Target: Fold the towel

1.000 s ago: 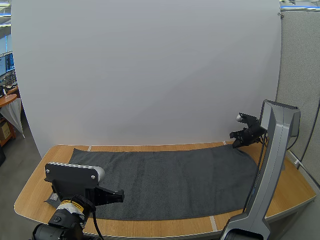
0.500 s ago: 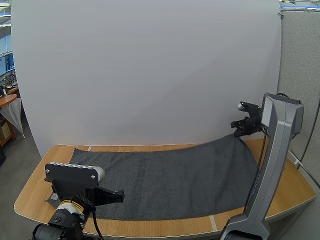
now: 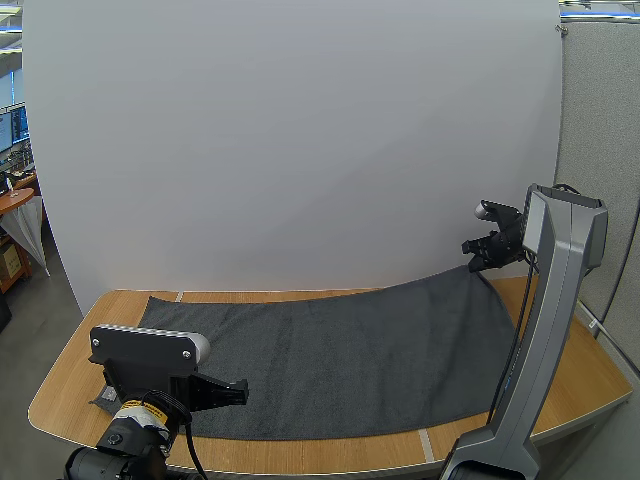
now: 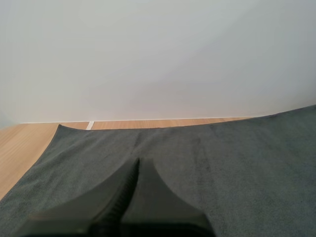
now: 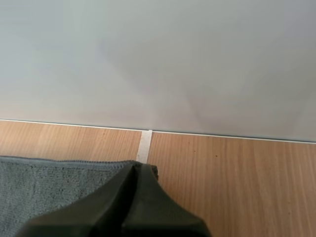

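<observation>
A dark grey towel lies spread lengthwise on the wooden table. Its far right corner is raised off the table, pinched in my right gripper. In the right wrist view the right gripper forms a closed wedge with the towel's corner caught at its tips. My left gripper hovers low over the towel's near left part. In the left wrist view the left gripper is shut, its fingers together, with the towel stretching ahead of it.
A white backdrop stands along the table's far edge. Bare wood borders the towel on the left, right and front. The right arm's grey upright link stands over the towel's right end.
My right gripper has risen with the towel's far right corner, lifting that end off the table. The left arm has not moved.
</observation>
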You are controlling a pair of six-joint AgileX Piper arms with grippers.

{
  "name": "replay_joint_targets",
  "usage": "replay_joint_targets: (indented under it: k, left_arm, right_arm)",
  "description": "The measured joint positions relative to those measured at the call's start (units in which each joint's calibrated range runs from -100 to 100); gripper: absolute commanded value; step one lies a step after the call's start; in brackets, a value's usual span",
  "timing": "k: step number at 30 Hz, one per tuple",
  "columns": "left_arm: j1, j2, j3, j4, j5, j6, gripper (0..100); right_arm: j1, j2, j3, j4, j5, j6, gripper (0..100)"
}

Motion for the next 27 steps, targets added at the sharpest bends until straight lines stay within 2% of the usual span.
replay_joint_targets:
  k: [23, 27]
  left_arm:
    - [0.00, 0.0, 0.0, 0.0, 0.0, 0.0, 0]
    - [0.00, 0.0, 0.0, 0.0, 0.0, 0.0, 0]
  right_arm:
    - [0.0, 0.0, 0.0, 0.0, 0.0, 0.0, 0]
    - [0.0, 0.0, 0.0, 1.9, 2.9, 0.0, 0]
